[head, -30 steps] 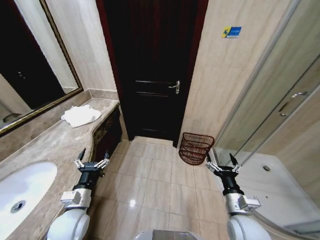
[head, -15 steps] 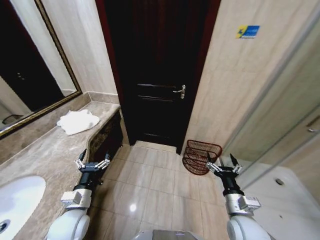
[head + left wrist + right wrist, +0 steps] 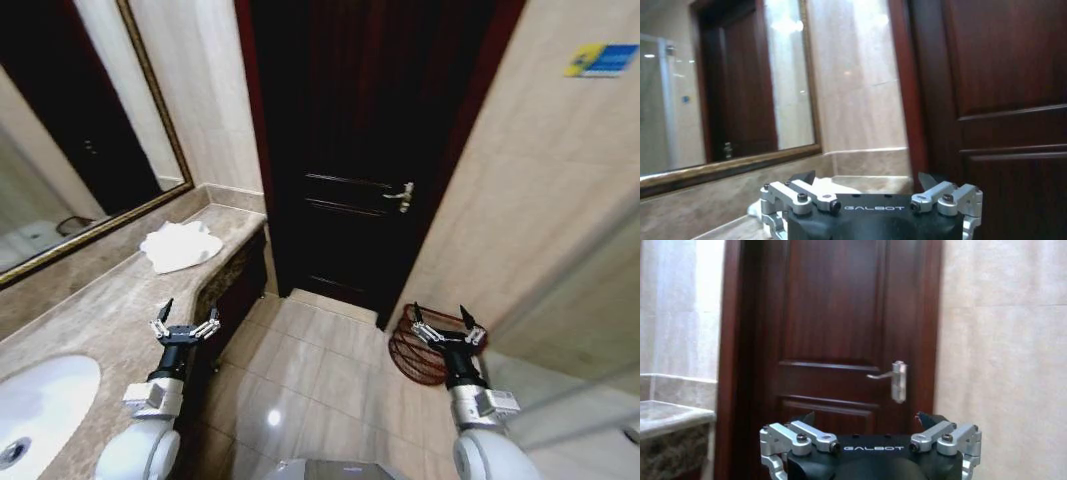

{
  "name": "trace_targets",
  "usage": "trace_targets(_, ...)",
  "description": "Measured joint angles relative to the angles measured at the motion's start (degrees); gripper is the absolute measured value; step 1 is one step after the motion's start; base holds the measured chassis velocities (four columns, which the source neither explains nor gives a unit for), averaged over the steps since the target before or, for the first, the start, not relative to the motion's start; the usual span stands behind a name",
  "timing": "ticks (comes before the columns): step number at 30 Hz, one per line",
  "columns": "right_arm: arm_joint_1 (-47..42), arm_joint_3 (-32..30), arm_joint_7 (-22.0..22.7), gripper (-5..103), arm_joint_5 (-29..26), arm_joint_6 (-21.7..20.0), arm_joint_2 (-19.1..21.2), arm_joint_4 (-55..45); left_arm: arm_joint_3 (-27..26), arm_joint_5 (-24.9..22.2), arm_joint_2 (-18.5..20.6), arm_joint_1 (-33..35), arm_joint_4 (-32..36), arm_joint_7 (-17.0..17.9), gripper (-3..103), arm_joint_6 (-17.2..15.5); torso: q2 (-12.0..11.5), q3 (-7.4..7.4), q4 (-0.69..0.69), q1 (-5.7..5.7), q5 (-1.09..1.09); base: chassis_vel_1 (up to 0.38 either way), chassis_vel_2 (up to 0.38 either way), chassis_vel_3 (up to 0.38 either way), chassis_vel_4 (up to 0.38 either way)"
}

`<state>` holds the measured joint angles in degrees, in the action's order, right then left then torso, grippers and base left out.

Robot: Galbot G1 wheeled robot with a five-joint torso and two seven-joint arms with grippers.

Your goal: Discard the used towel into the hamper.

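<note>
A crumpled white towel [image 3: 180, 246] lies on the marble counter [image 3: 110, 300] near its far end, below the mirror. The hamper [image 3: 420, 345], a dark red-brown open-weave basket, stands on the floor by the wall to the right of the door, partly behind my right gripper [image 3: 444, 318]. My left gripper [image 3: 184, 316] hangs open over the counter's front edge, well short of the towel. The right gripper is open too and holds nothing. In the left wrist view the left gripper [image 3: 867, 179] faces the counter's end and the mirror. In the right wrist view the right gripper [image 3: 865, 419] faces the door.
A dark wooden door [image 3: 370, 160] with a lever handle [image 3: 402, 195] is straight ahead. A white sink [image 3: 40, 405] sits in the counter at the near left. A framed mirror [image 3: 70, 130] covers the left wall. Beige floor tiles [image 3: 300, 380] lie between counter and hamper.
The whole picture has shifted right and closer: the camera has moved toward the counter and turned left. Both grippers keep the same open pose. The towel and hamper stay put.
</note>
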<state>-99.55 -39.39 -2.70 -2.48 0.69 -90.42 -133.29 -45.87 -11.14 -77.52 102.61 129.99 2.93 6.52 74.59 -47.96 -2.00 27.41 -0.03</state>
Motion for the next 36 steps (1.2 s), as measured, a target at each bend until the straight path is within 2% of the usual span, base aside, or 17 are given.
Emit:
trace_targets(3,-0.04,-0.01,0.00,100,0.00,0.03,-0.04,0.09,-0.01,0.07,-0.01,0.02,0.00,0.00,100,0.09,-0.01,-0.01,-0.02,0.01,0.06,-0.051,0.287,0.298,-0.038)
trace_targets(14,-0.33,-0.03,-0.02,100,0.03,0.27,-0.14,0.13,0.06,0.17,-0.23,0.09,-0.38,0.33,100,1.38,0.00,-0.01,-0.03,0.01,0.03,-0.042,0.262,0.273,-0.042)
trace_targets(20,-0.27,-0.08,-0.02,100,0.01,0.28,-0.09,0.13,0.15,0.17,-0.31,0.07,-0.36,0.39,100,1.48,0.00,-0.01,0.01,0.01,0.04,-0.140,0.180,0.187,-0.150)
trace_targets(30,-0.37,0.32,-0.10,100,0.10,0.24,-0.28,0.31,0.17,0.62,-0.79,0.54,-0.06,0.19,100,0.65,0.00,-0.01,-0.01,0.01,0.03,-0.156,0.160,0.161,-0.151)
trace_targets(34,-0.16,0.39,-0.08,100,0.06,-0.05,-0.22,0.29,0.19,0.66,-0.78,0.48,-0.06,0.83,100,0.56,-0.01,-0.02,0.00,0.03,0.04,-0.117,0.136,0.171,-0.081)
trace_targets(36,-0.07,0.37,-0.04,100,0.07,-0.28,-0.18,0.27,0.22,0.65,-0.55,0.50,0.47,1.78,100,-0.64,-0.02,-0.02,-0.02,0.05,0.03,-0.075,0.096,0.095,0.003)
